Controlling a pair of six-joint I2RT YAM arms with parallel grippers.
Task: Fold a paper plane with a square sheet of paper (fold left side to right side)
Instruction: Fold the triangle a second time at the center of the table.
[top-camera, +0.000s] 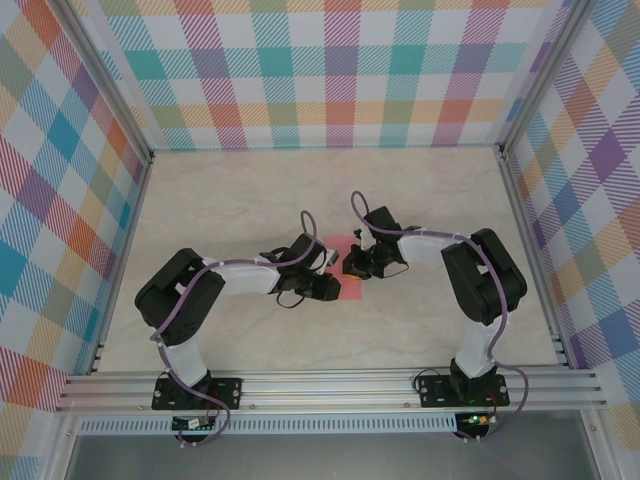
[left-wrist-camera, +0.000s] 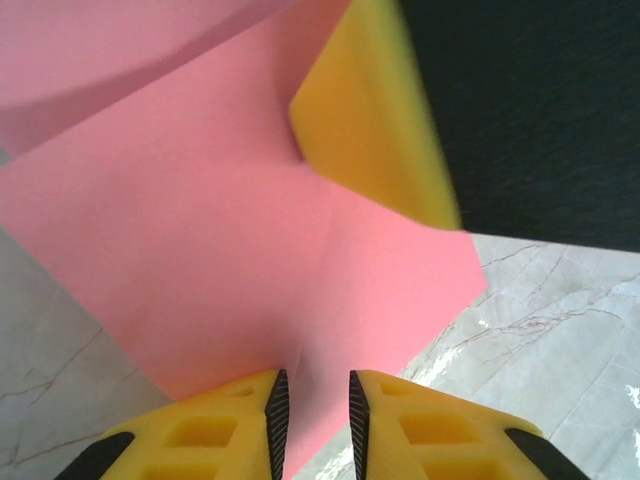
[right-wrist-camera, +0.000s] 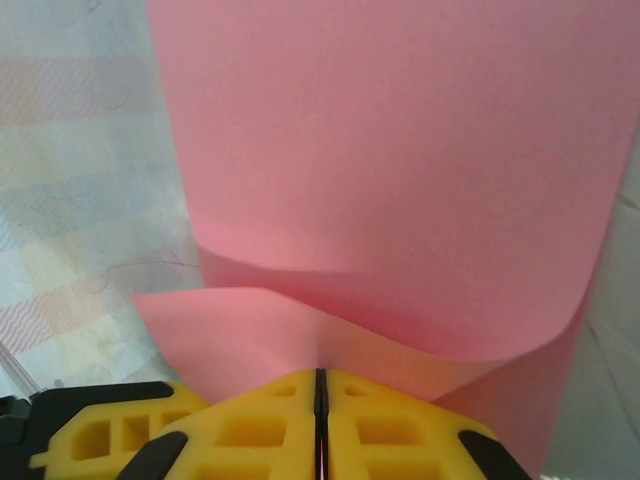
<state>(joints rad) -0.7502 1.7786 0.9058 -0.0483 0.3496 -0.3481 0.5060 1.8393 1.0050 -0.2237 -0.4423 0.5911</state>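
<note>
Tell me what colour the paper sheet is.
The square sheet of paper is plain salmon pink, clearest in the right wrist view.

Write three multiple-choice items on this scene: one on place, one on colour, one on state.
1. Where is the square sheet of paper?
A: on the table, between the left gripper and the right gripper.
B: against the far wall.
C: on the near rail.
2. What colour is it?
A: blue.
B: salmon pink.
C: white.
3. How is the right gripper?
A: wide open.
B: holding a cup.
C: shut on the sheet.
Key: A, the top view shows it between them; B, both wrist views show pink; C, the right wrist view shows its jaws closed on the paper.
</note>
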